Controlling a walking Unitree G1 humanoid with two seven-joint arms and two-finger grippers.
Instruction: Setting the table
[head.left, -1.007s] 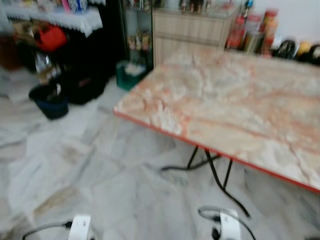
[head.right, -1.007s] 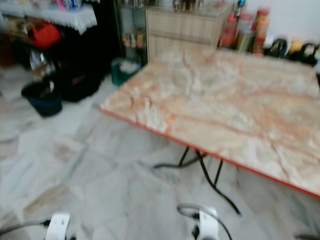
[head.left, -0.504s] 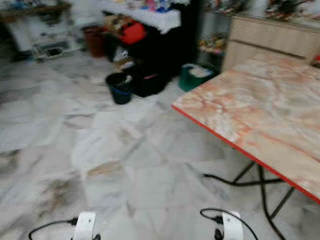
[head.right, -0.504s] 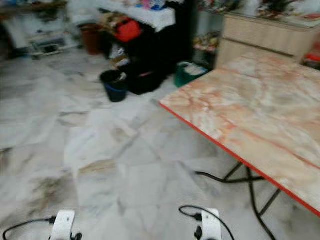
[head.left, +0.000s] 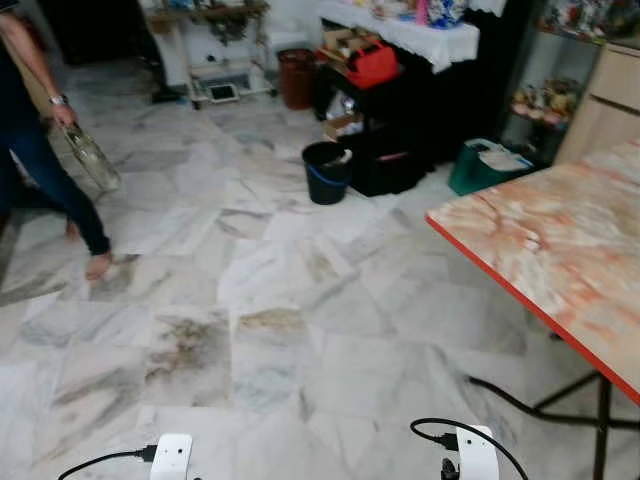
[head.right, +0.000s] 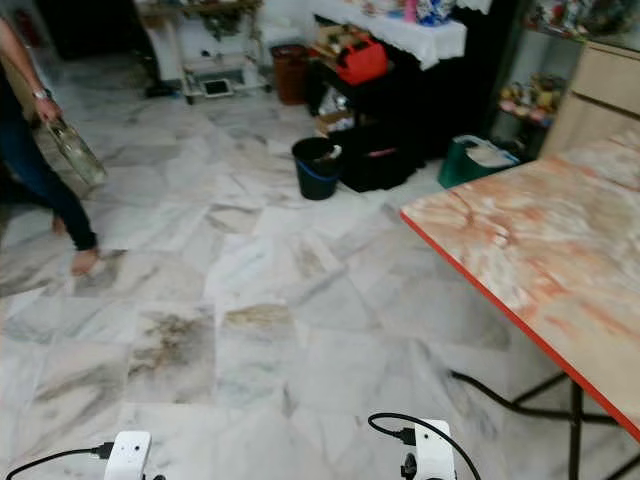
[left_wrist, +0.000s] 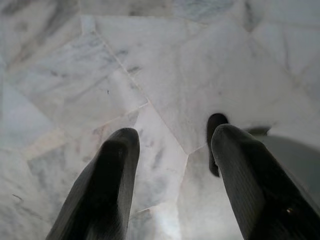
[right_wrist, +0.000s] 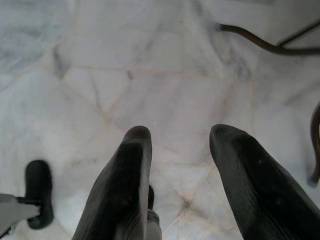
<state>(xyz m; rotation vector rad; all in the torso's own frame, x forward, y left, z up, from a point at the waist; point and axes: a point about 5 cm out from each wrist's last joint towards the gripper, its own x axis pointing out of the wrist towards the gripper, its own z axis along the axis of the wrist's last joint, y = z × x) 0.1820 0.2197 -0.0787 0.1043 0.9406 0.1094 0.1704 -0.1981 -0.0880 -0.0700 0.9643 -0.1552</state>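
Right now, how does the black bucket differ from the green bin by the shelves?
The bucket is black, round and stands out on the open floor; the bin is green, boxier and sits nearer the table. The bin holds something pale; the bucket's contents are unclear. Both stand upright on the marble floor.

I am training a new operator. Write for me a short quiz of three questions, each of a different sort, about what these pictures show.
1. True or false: the table already has plates on it.
2. What stands nearest the black bucket on the floor? A) a green bin B) a dark cabinet C) a chair
3. Fill in: both the left claw and the right claw are ____ and hold nothing.

Key: 1 false: its visible top is bare. 2 B: the dark cabinet. 3 open.
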